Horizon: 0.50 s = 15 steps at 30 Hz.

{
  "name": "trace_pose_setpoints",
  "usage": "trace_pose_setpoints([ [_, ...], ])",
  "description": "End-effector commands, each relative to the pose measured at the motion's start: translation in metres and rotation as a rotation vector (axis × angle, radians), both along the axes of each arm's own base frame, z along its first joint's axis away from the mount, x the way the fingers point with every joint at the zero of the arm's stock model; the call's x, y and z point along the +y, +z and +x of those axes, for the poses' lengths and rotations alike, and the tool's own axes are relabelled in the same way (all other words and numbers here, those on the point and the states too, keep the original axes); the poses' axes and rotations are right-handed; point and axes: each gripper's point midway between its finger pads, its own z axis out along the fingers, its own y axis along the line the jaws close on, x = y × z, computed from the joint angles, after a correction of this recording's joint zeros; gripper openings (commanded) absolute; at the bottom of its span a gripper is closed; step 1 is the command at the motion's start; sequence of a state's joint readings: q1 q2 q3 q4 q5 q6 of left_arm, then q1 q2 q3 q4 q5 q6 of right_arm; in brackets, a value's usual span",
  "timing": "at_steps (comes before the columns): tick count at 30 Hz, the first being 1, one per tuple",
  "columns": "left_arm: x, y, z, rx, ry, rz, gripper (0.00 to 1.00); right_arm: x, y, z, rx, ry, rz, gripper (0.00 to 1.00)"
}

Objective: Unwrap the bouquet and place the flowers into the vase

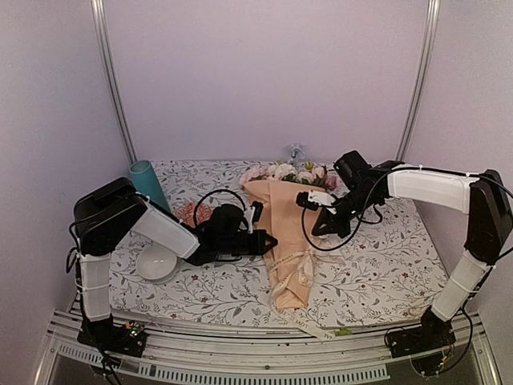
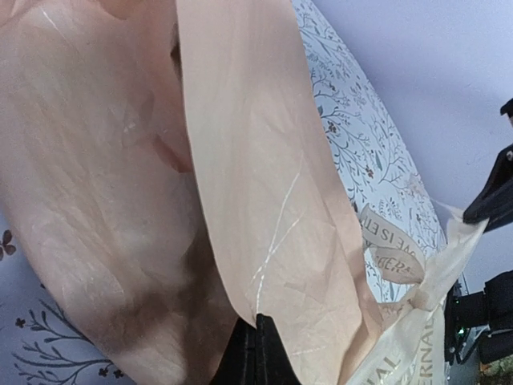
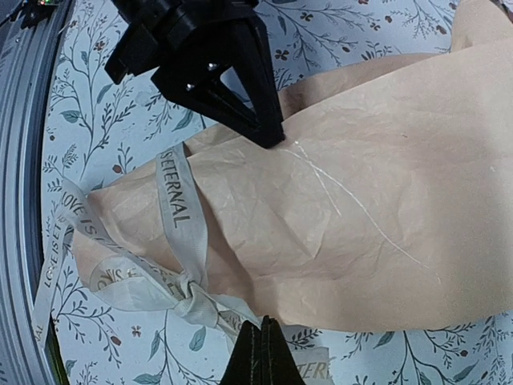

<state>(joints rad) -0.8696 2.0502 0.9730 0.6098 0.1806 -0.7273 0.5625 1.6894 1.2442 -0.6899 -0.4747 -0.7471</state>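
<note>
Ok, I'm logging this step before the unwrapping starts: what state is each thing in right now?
bouquet: lying flat, wrapped in its paper.
ribbon: tied in a bow around the wrap.
vase: upright, no flowers sticking out.
white bowl: upright, empty.
left gripper: shut, tips at the wrap's edge.
right gripper: shut, tips at the wrap's opposite edge.

The peach-tan paper wrap [image 1: 282,233] is hiding the pink and cream flowers' [image 1: 287,172] stems. The white-and-black left arm [image 1: 164,231] is covering part of the small red patterned dish [image 1: 191,213] and of the teal cylinder vase's [image 1: 147,181] base.
</note>
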Motion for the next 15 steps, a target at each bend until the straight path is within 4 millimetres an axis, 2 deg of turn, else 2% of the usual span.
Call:
trace_pose_setpoints([
  [1, 0.004, -0.002, -0.005, -0.006, -0.01, -0.016, 0.0, -0.008, 0.03, 0.02, -0.035, -0.075, 0.039, 0.0],
  [4, 0.011, 0.0, -0.005, -0.03, 0.004, 0.0, 0.0, -0.016, 0.046, 0.031, -0.065, -0.11, 0.05, 0.0],
  [8, 0.016, -0.003, -0.006, -0.053, -0.001, 0.037, 0.0, -0.031, 0.073, 0.057, -0.122, -0.187, 0.082, 0.0],
  [15, 0.012, -0.014, -0.005, -0.019, 0.002, 0.042, 0.0, -0.083, 0.122, 0.12, -0.313, -0.492, 0.082, 0.0],
])
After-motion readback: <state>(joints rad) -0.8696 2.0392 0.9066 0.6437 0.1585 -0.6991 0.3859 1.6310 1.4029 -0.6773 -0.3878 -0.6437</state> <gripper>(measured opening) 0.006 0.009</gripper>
